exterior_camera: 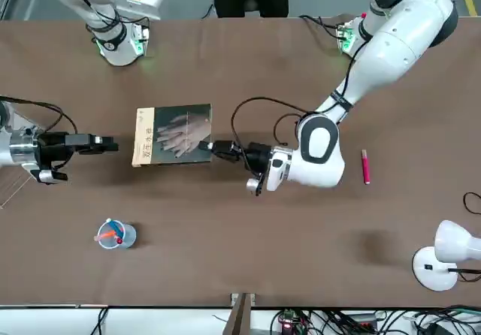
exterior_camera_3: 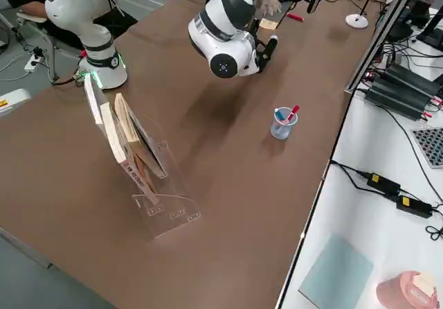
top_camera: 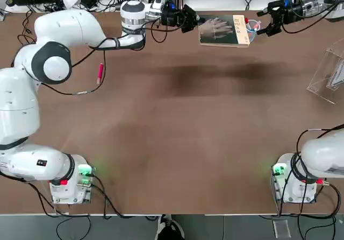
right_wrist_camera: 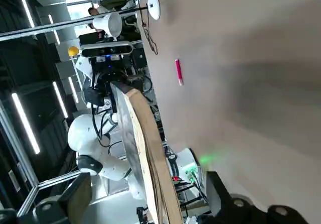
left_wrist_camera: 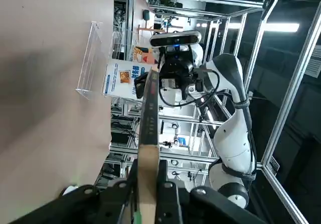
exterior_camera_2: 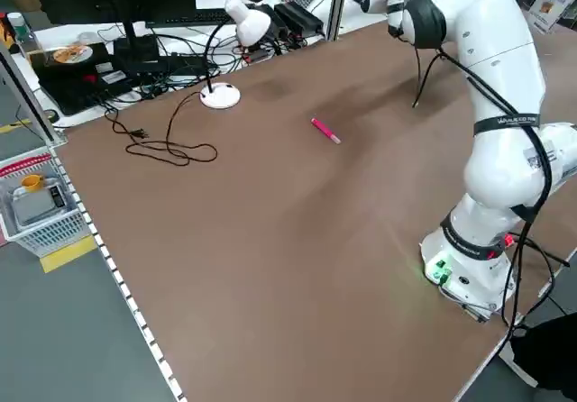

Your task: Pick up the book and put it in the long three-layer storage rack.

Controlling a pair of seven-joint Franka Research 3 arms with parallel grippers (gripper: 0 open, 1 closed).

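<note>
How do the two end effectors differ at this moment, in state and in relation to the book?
The left end effector is shut on the book, clamping its plain edge; the right end effector is open and holds nothing, standing apart from the book's tan-strip edge. They share a level pose above the table, facing each other across the book.

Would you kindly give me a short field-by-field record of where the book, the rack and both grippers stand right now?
book: held off the table, cover facing up, tan strip toward the right gripper
left gripper: shut on the book's edge opposite the strip
right gripper: open, level with the book, just short of its tan strip edge
storage rack: on the table at the robot's right, already holding other books, away from both grippers
pen cup: upright on the table, apart from the book
</note>
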